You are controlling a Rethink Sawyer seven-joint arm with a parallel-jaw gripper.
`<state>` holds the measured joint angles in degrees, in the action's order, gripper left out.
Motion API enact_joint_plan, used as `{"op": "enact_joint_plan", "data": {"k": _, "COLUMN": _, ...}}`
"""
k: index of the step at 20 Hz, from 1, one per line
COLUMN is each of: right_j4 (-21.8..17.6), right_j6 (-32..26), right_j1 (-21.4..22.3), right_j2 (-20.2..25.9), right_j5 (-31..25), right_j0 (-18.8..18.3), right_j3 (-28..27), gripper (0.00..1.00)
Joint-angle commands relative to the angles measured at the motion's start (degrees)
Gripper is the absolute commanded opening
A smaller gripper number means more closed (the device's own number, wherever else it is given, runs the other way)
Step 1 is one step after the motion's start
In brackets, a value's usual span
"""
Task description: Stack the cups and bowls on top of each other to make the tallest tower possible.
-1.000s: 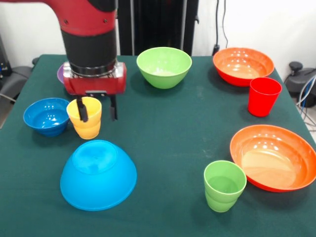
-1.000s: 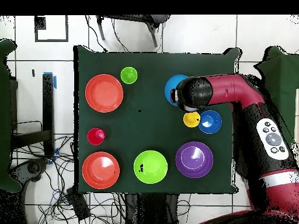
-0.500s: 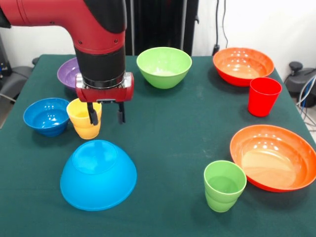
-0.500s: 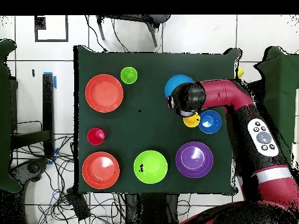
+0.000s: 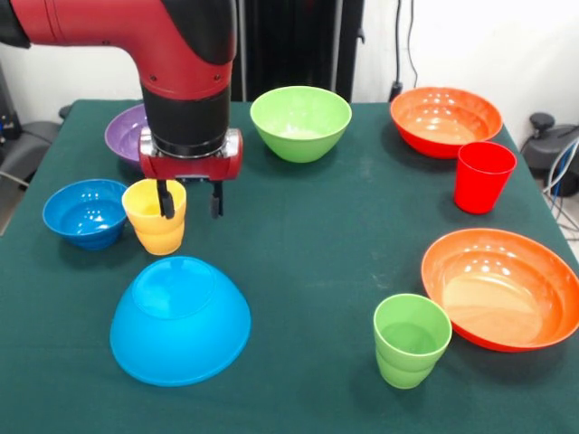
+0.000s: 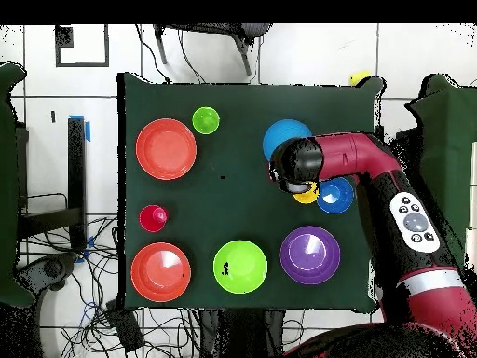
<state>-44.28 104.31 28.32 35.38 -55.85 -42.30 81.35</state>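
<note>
The green-clothed bench (image 5: 308,244) carries everything. The large light-blue bowl (image 5: 180,319) sits upside down near the front edge, just in front of the yellow cup (image 5: 156,216). The two orange bowls (image 5: 503,287) lie on the other side, well apart from the arm, with the green bowl (image 5: 300,122) and the purple bowl (image 5: 128,134) at the far side. The small dark-blue bowl (image 5: 86,212) stands just beside the yellow cup. The red cup (image 5: 483,176) and green cup (image 5: 412,340) stand upright. The hand (image 5: 191,200) hangs spread apart, one finger (image 5: 166,199) in front of the yellow cup, the other to the side of it.
</note>
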Motion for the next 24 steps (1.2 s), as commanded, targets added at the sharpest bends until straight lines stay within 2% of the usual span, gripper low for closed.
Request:
{"op": "enact_joint_plan", "data": {"k": 1, "right_j4": 0.1, "right_j6": -5.6, "right_j1": 4.5, "right_j2": -3.6, "right_j5": -3.2, "right_j0": 1.6, "right_j3": 5.2, "gripper": 1.00}}
{"op": "enact_joint_plan", "data": {"k": 11, "right_j4": 0.1, "right_j6": -5.2, "right_j1": 6.4, "right_j2": -3.5, "right_j5": -1.0, "right_j0": 1.0, "right_j3": 8.2, "gripper": 1.00}}
{"op": "enact_joint_plan", "data": {"k": 17, "right_j4": -2.5, "right_j6": -3.2, "right_j1": -2.0, "right_j2": -4.9, "right_j5": 0.9, "right_j0": 2.7, "right_j3": 2.6, "gripper": 1.00}}
{"op": "enact_joint_plan", "data": {"k": 24, "right_j4": -2.8, "right_j6": -3.6, "right_j1": -5.2, "right_j2": -5.9, "right_j5": 1.3, "right_j0": 2.8, "right_j3": 0.9, "gripper": 1.00}}
